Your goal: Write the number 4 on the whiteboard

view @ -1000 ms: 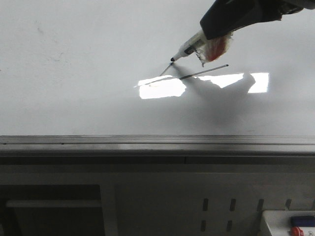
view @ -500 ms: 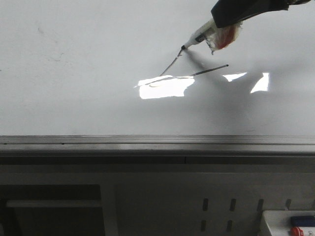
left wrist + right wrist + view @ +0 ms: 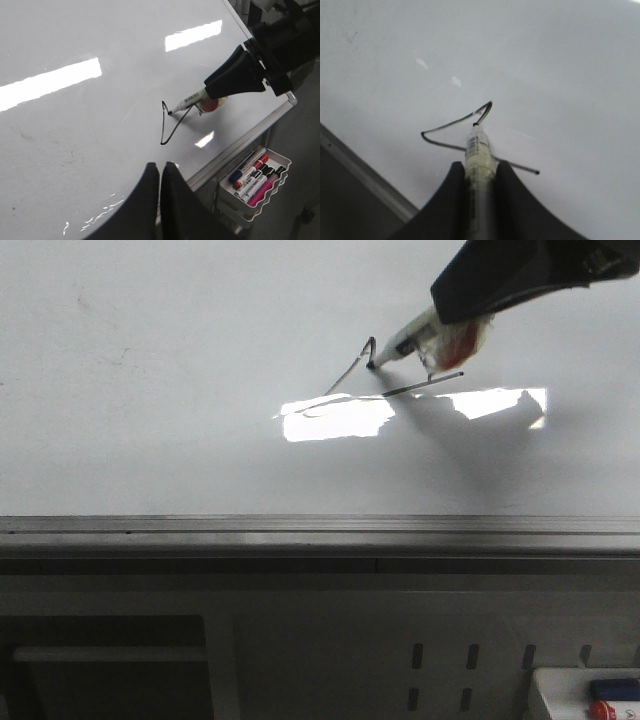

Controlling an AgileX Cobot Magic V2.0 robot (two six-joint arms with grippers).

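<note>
The whiteboard (image 3: 150, 390) is a glossy pale board that fills the upper part of the front view. On it lie thin dark strokes of the number 4 (image 3: 345, 375): a slanted line, a long crossbar and a short hook turning down from the slant's top. My right gripper (image 3: 480, 167) is shut on a white marker (image 3: 477, 150), whose tip touches the board just below the hook. In the front view the marker (image 3: 400, 345) reaches in from the upper right. My left gripper (image 3: 160, 166) hovers shut and empty near the board's front edge, apart from the strokes (image 3: 167, 131).
A grey metal rail (image 3: 320, 532) runs along the board's near edge. A white tray (image 3: 226, 191) holding several markers hangs below the rail on the right. Bright rectangular light glare (image 3: 335, 418) lies across the crossbar's left end.
The marker tip ran up the slanted stroke, lengthening it, then turned at the top and came a little way down, leaving a small hook. The left gripper is seen only now.
</note>
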